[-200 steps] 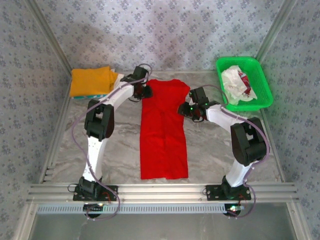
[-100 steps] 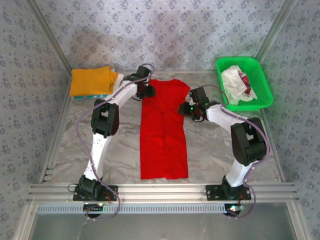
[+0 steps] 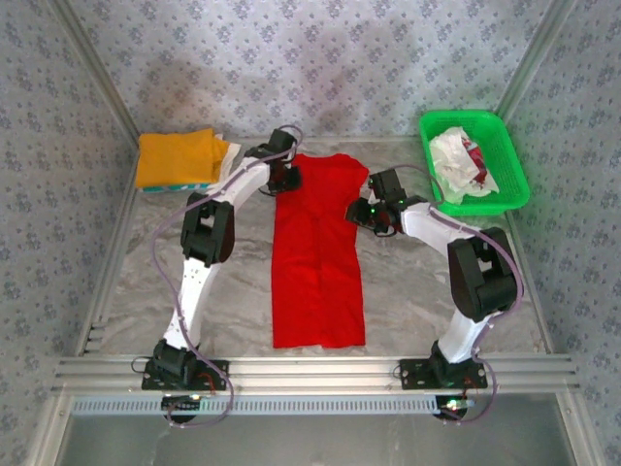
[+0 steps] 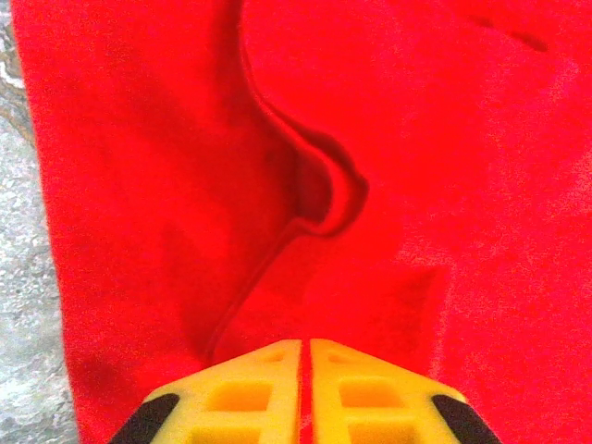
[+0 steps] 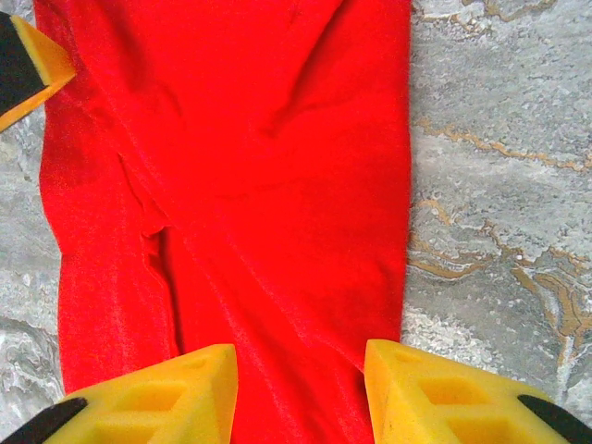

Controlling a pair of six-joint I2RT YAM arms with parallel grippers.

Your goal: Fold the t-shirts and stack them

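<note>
The plain bright red cloth t-shirt (image 3: 318, 252) lies mid-way across the worktop (image 3: 417, 291) as a long narrow strip, its cross folds not yet made. The left fingers (image 4: 250, 393) pinch its far left corner, and the right fingers (image 5: 166, 393) stand apart over its right edge. A folded orange-yellow t-shirt (image 3: 175, 157) sits stacked far left, and 1 crumpled white t-shirt (image 3: 454, 160) waits in the green plastic mesh basket (image 3: 514, 199).

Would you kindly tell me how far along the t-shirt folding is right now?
Done: an orange-yellow t-shirt lies folded at the far left. In hand: the red t-shirt lies mid-table folded into a long strip; the left gripper is shut on its far left corner, the right gripper open over its right edge. Left: folding it crosswise, stacking it, then the white t-shirt in the green basket.
</note>
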